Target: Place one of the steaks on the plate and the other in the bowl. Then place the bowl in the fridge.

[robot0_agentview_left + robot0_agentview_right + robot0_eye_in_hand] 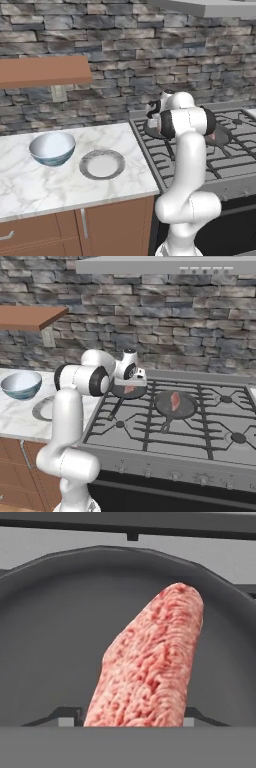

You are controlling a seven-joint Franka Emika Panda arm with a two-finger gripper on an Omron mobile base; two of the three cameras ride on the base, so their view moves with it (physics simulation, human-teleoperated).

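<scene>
Closing low over the back-left dark round frying pan, the jaws of the white arm's gripper straddle one flat pinkish-red raw steak, though whether they grip it yet I cannot tell. A shallow bite on so thin a slab could let it slip, or the tips could drag the pan. The second steak lies in the right pan; grey-rimmed plate and pale blue bowl wait on the marble surface at left.

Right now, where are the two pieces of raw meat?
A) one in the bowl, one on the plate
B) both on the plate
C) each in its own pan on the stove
C: one steak lies in the pan under the gripper, the other steak in a second pan.
</scene>
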